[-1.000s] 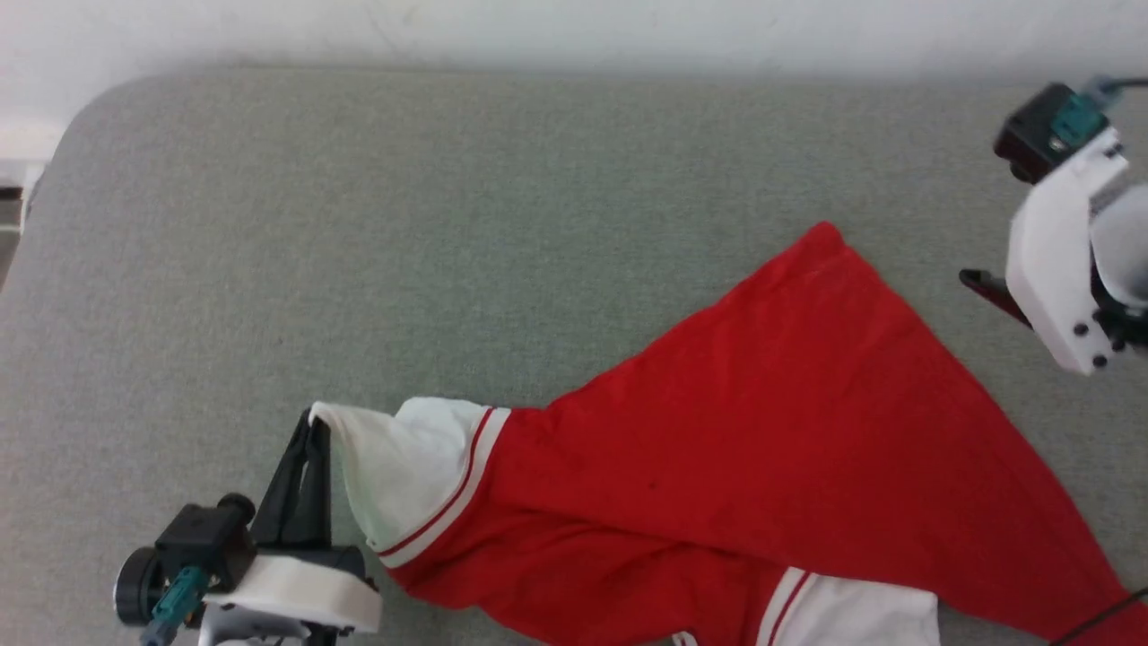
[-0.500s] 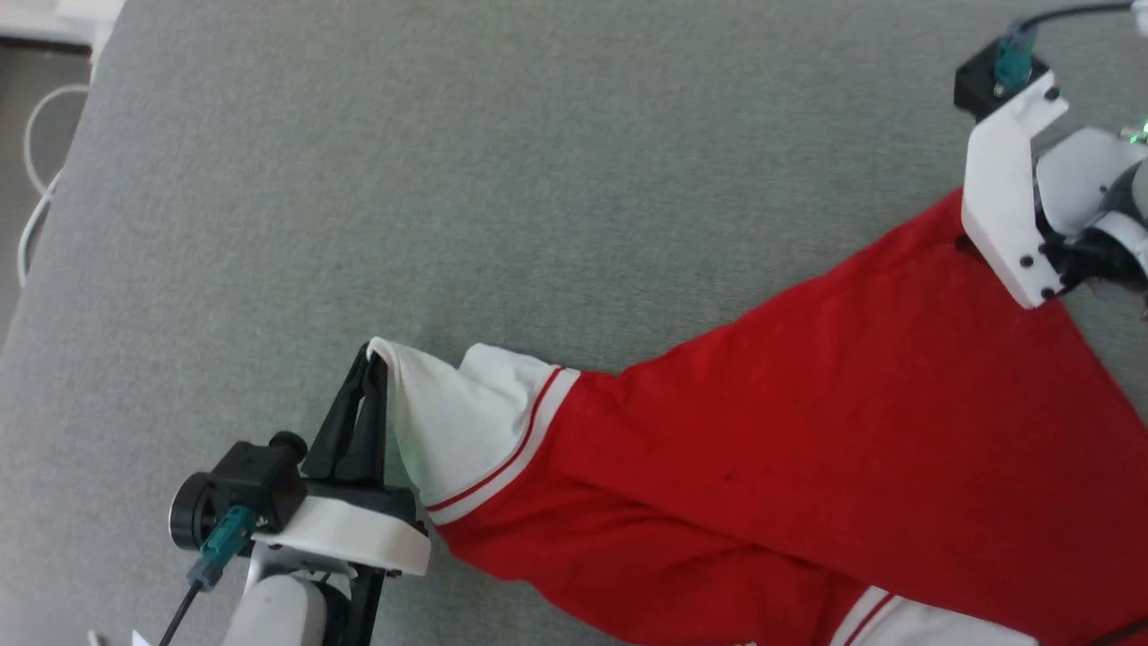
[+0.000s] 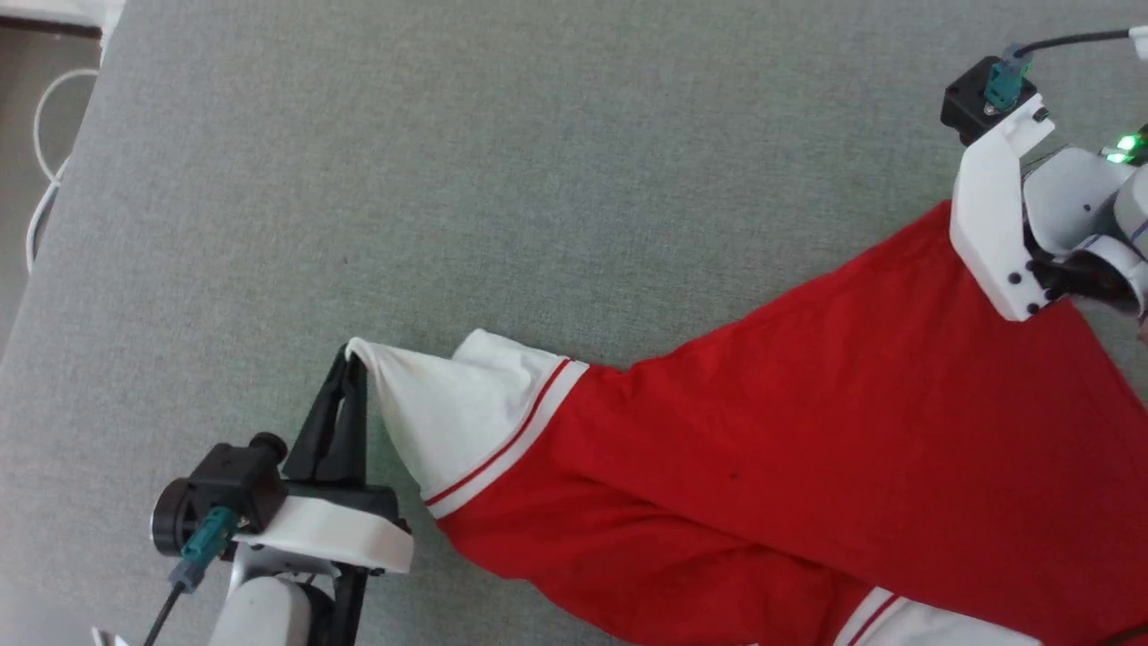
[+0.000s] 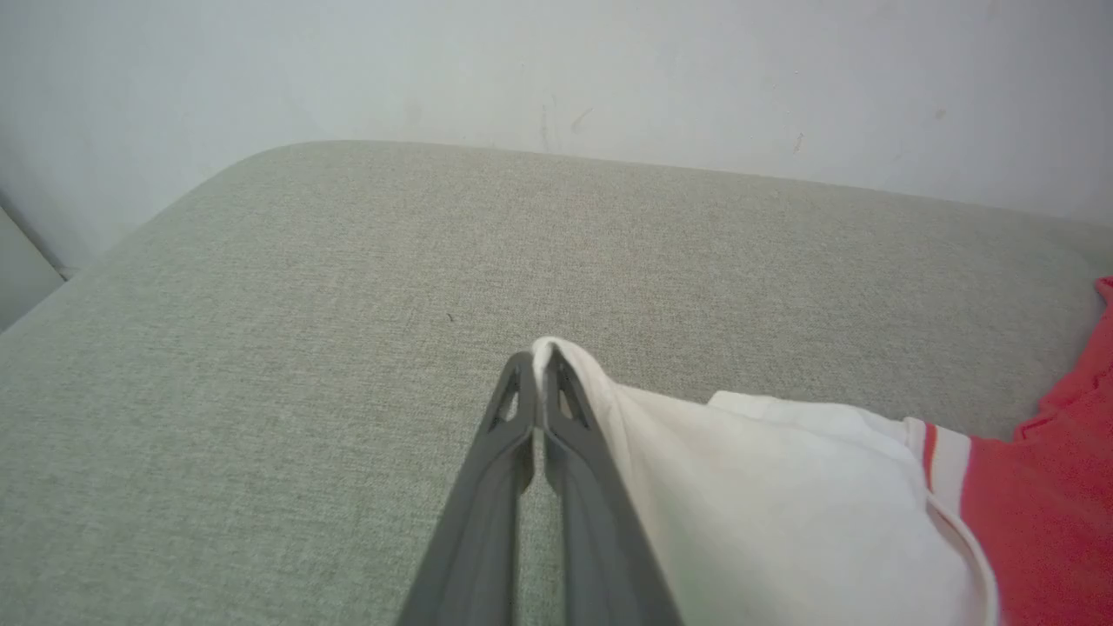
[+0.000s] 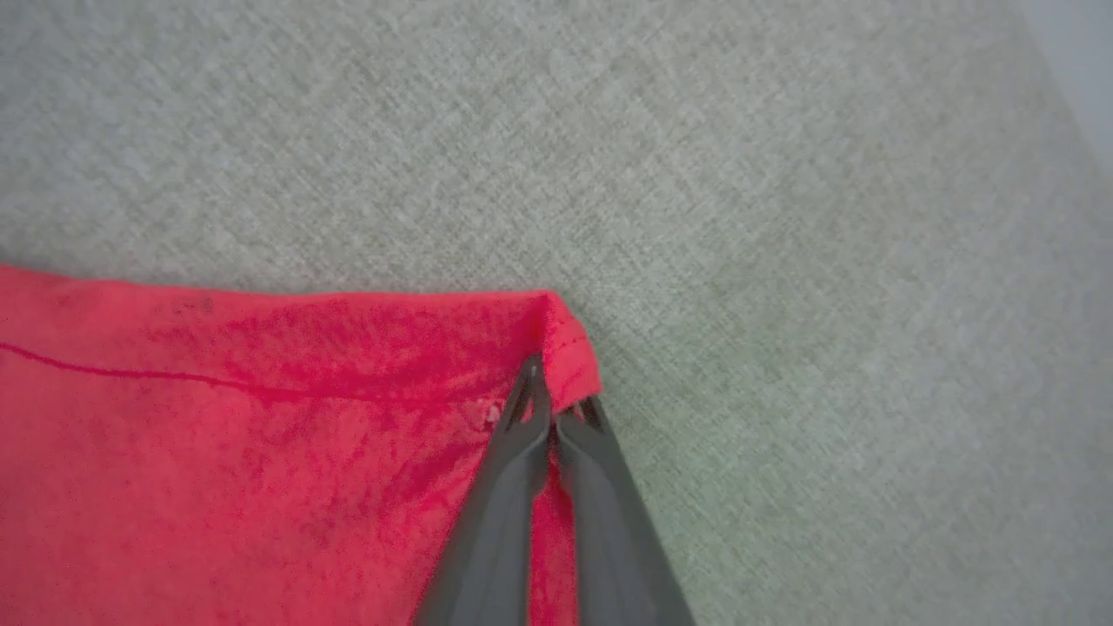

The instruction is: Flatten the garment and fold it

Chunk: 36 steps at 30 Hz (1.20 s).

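The garment (image 3: 807, 449) is a red T-shirt with white, red-striped sleeves, lying stretched in a diagonal band across the grey-green cushion (image 3: 538, 179). My left gripper (image 3: 352, 359) is shut on the tip of the white sleeve (image 3: 448, 422); in the left wrist view that gripper (image 4: 541, 365) pinches the sleeve's folded edge (image 4: 739, 487). My right gripper (image 5: 548, 400) is shut on the far red hem corner (image 5: 565, 339). In the head view the right wrist's white bracket (image 3: 991, 224) covers that corner and the fingers. A second white sleeve (image 3: 906, 624) peeks out at the bottom edge.
The cushion's left edge (image 3: 54, 269) drops to a floor where a white cable (image 3: 40, 179) lies. A pale wall (image 4: 556, 69) rises behind the cushion's far edge. Bare cushion stretches above and left of the garment.
The head camera shifted down and left. My right gripper came from beside the garment onto its far red corner and shut on it. The left gripper kept hold of the white sleeve.
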{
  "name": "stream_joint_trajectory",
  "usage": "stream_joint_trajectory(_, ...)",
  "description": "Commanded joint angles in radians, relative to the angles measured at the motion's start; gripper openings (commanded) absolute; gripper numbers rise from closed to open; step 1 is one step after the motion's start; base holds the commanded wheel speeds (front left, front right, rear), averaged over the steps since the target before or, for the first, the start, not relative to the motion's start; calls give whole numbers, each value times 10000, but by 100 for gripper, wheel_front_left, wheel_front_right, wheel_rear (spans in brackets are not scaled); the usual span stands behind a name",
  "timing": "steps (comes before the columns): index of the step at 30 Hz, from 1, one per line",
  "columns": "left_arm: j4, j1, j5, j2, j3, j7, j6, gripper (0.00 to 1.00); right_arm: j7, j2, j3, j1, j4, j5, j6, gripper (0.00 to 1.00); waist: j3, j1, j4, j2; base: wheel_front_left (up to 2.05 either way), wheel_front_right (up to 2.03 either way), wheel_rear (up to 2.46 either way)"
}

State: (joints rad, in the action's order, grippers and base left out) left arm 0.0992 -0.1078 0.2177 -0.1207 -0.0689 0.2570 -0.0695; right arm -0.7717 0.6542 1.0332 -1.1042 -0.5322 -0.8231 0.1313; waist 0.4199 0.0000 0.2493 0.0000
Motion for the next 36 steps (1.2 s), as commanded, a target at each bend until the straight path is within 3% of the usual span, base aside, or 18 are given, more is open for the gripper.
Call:
stream_joint_trajectory(1, 32, 62, -125, -2, 66, 46, -13, 0, 58, -75, 285, 525, -242, -98, -6, 0, -321, 0, -256, 0, 0, 0, 0)
stream_joint_trajectory(8, 130, 567, -188, -176, 347, 46, 76, 0, 2375, -361, 400, 498, -209, -524, -6, 0, -1456, 0, -1007, 0, 0, 0, 0)
stream_joint_trajectory(13, -11, 665, -296, -530, 570, 46, 117, 0, 4481, -225, 281, 662, 50, -627, -6, 0, -2353, 0, -1508, 0, 0, 0, 0)
stream_joint_trajectory(20, -673, -58, -130, -963, 929, 14, 107, 0, 6573, 34, -353, 1102, 368, -680, -6, 0, -3246, 0, -2017, 0, 0, 0, 0)
stream_joint_trajectory(27, -1044, -2545, -96, -1535, 997, -224, -25, 0, 8005, -41, -1764, 966, 363, -67, -6, 0, -3466, 0, -2382, 0, 0, 0, 0)
stream_joint_trajectory(31, -769, -4591, -205, -1772, 652, -417, -182, 0, 8261, -237, -2651, 657, 275, 429, -6, 0, -3355, 0, -2527, 0, 0, 0, 0)
stream_joint_trajectory(36, -33, -7250, -131, -1673, 344, -608, -257, 0, 8353, -364, -3925, 21, 329, 1068, -6, 0, -2890, 0, -2647, 0, 0, 0, 0)
